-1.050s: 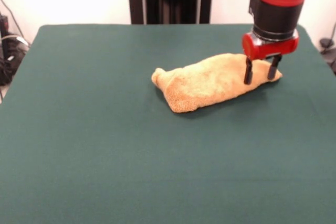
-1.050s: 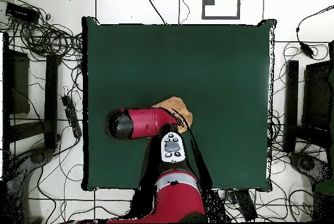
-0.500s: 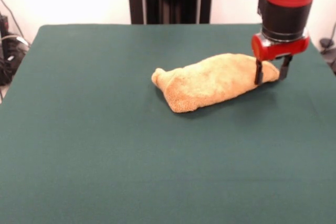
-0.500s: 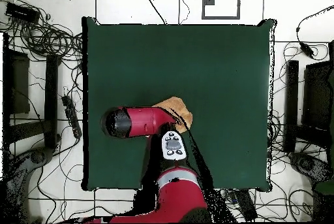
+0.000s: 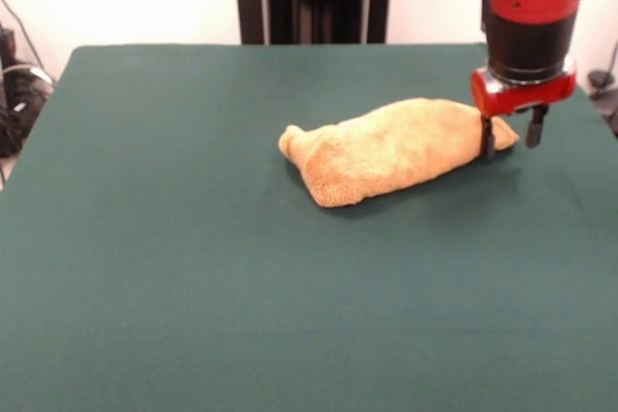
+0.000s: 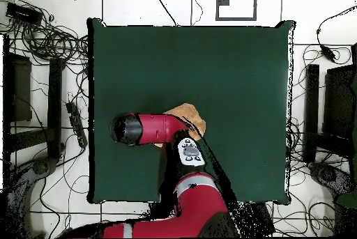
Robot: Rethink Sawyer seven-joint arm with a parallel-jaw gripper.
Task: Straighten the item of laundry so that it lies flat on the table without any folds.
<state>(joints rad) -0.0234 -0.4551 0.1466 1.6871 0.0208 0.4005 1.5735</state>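
Fluffy terry towel (image 5: 396, 147), matt felt table (image 5: 193, 267)

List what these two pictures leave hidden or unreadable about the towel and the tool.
- Overhead view: most of the towel is covered by the arm; only one end shows.
- Overhead view: the tool is hidden under the arm's wrist.
- Front view: whether the tool touches the towel or the table cannot be told; one finger overlaps the towel's end.
- Front view: the towel's underside, inner folds and label are hidden in the bundle.

The towel (image 5: 391, 149) lies bunched and folded on the green table (image 5: 193, 267); the gripper (image 5: 510, 137) hangs with its fingers spread astride the towel's right tip.
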